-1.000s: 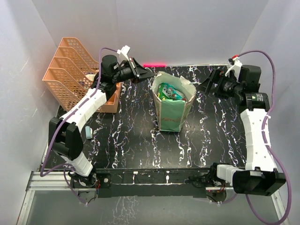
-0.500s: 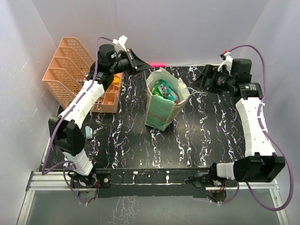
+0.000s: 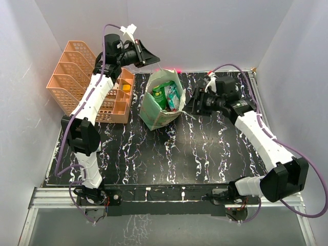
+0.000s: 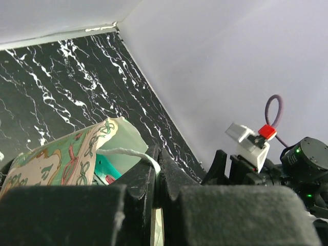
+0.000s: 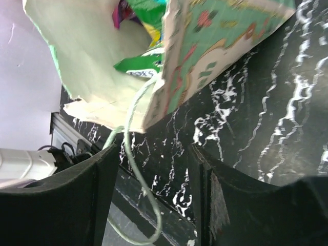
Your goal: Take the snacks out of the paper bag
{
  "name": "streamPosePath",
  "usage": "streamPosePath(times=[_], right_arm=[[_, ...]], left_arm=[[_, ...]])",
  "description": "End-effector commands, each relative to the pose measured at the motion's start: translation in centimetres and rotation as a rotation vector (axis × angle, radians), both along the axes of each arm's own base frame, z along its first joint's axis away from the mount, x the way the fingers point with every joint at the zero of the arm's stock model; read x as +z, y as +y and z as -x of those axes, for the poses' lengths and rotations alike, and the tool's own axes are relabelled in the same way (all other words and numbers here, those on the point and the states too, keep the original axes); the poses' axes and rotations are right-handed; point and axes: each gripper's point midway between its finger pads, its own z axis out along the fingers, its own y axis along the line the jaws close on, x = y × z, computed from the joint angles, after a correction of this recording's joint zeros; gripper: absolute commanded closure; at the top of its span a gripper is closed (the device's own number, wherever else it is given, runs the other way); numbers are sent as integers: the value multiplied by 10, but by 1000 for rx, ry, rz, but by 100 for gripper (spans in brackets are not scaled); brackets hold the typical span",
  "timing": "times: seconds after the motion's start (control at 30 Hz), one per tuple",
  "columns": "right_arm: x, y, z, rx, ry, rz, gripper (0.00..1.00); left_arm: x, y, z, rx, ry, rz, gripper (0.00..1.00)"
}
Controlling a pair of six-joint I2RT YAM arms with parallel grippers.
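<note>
BAG ON THE BENCH: On a black, white-veined bench, the right fingers stand partly open just beside the right face of the paper bag, with nothing gripped. One thin string handle hangs loose through the gap between them. The cream-and-green bag sits mid-bench toward the far side. It has its mouth open upward. Whether its whole base rests on the bench cannot be told. The snacks, glossy green and teal packets, are inside the bag and show through its mouth. The right wrist view catches a further scrap of purple among them. Above the bag's far rim, the left fingers are pinched fully together on the second handle, whose white string runs into the seam between them. At the far left, beside the left arm, stands a peach mesh rack.
</note>
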Motion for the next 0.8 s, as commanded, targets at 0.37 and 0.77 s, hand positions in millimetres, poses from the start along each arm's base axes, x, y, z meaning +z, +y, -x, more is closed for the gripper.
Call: streamPosePath(times=[0.37,0.77], right_arm=[[-20,72,40,84,-22,-73,53],[-37,9,78,-81,-29,103,43]], left_arm=[[93,-2,106,-315,-409,152,100],[59,-46,186,-424,-354,148,100]])
